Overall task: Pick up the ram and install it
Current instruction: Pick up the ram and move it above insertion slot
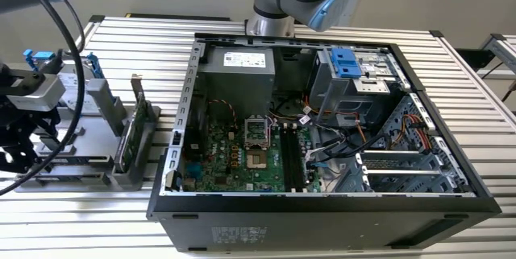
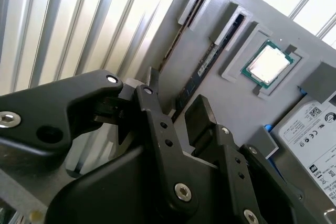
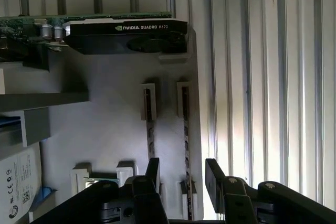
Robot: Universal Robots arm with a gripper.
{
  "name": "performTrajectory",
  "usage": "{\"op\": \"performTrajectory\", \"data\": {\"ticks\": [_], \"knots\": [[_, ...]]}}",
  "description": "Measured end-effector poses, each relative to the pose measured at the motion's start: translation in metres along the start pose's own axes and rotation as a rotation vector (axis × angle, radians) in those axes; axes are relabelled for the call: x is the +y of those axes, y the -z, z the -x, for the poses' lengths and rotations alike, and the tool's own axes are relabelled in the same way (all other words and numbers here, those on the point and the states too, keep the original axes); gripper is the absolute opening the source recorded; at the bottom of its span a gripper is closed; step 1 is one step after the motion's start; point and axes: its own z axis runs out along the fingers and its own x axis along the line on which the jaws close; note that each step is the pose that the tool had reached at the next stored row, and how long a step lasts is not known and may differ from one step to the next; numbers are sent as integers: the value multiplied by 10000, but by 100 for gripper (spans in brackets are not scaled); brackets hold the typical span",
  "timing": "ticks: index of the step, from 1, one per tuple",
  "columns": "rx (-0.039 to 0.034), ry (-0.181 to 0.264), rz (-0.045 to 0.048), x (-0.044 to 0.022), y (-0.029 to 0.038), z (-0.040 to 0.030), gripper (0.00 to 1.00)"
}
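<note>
Two ram sticks stand on edge in slots of a grey holder. In both wrist views my gripper is open and hangs just above the holder. One dark green ram stick runs into the gap between the fingers, and I cannot tell whether they touch it. The other ram stick lies just outside one finger. In the exterior view the gripper is at the far left over the holder. The open computer case shows black memory slots on its motherboard.
A graphics card stands upright in the holder beside the ram slots. A processor chip and a silver hard drive also rest on it. The slatted metal table carries the case and the holder.
</note>
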Motion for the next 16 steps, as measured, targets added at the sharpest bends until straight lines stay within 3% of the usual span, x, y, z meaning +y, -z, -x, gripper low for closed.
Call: {"op": "performTrajectory", "data": {"ticks": [16], "knots": [[0, 1, 0, 1, -166, 57, 100]]}}
